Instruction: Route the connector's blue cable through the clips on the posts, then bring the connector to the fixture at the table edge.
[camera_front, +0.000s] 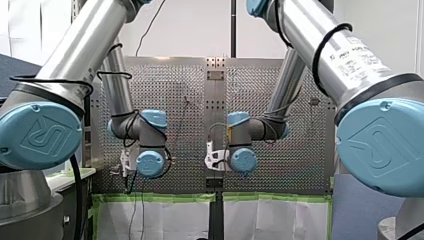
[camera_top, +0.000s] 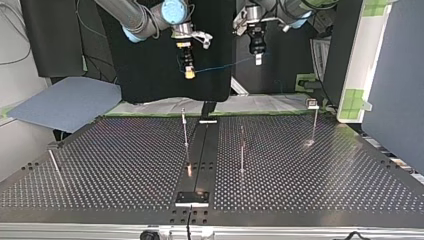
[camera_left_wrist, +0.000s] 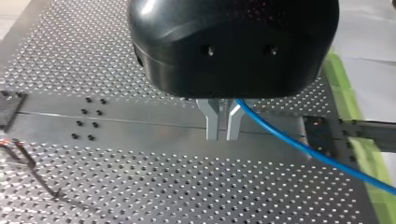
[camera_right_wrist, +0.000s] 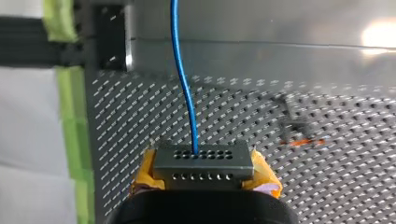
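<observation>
In the top view my right gripper (camera_top: 188, 73) hangs high above the table's far edge, its yellow pads shut on the small grey connector (camera_top: 189, 70). The blue cable (camera_top: 222, 65) runs from it across to my left gripper (camera_top: 258, 59), black with metal fingers, at about the same height. The right wrist view shows the connector (camera_right_wrist: 203, 163) clamped between the yellow pads (camera_right_wrist: 264, 179), with the cable (camera_right_wrist: 184, 84) leading straight ahead. In the left wrist view the metal fingers (camera_left_wrist: 212, 122) stand almost together, and the cable (camera_left_wrist: 289, 140) comes out from between them to one side.
Several thin posts stand on the perforated table: one near the middle rail (camera_top: 185, 127), one beside it (camera_top: 242, 155), one with a clip on top at the top view's right (camera_top: 314, 122), one leaning at its left (camera_top: 54, 161). A black plate (camera_top: 192, 198) sits on the rail at the near edge.
</observation>
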